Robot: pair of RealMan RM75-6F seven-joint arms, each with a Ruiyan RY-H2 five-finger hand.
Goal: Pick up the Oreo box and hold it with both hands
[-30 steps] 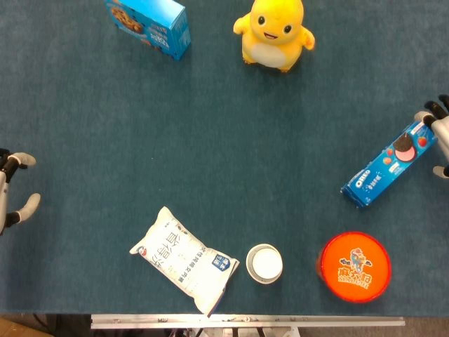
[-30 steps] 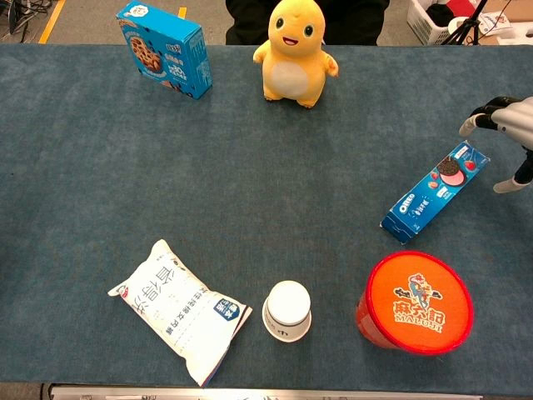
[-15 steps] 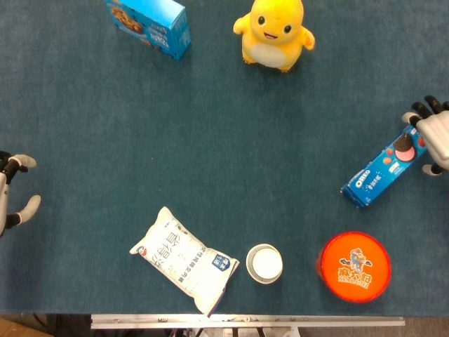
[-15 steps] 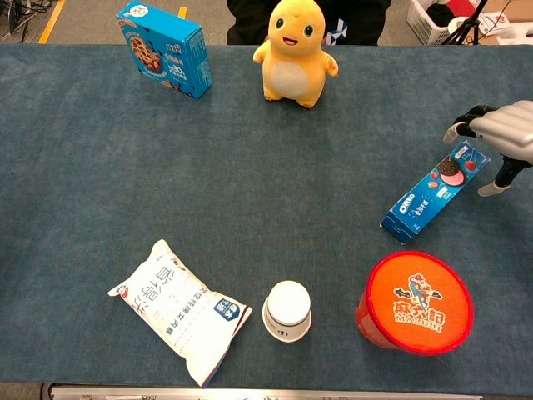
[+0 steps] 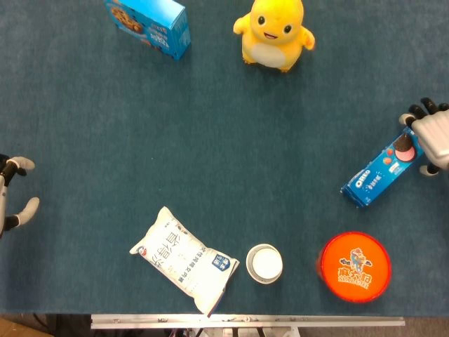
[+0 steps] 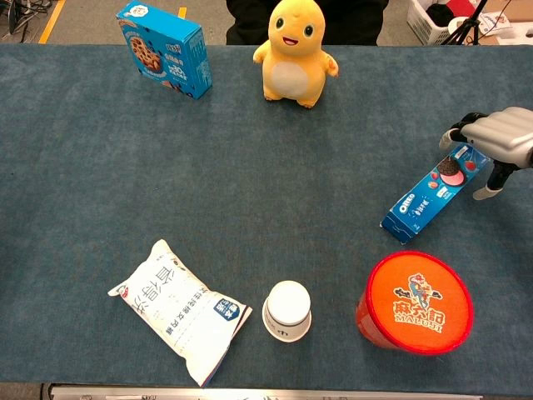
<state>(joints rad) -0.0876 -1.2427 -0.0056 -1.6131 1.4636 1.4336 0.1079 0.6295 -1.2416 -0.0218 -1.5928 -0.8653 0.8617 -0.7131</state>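
The Oreo box lies flat near the table's right edge, its long axis diagonal: the far end points toward the far right corner, the near end toward the white-capped bottle. The right hand sits over the box's far end, fingers curled down around it; whether they grip it I cannot tell. It has come further in over the box since a second ago. The left hand hovers at the left edge, fingers apart, holding nothing.
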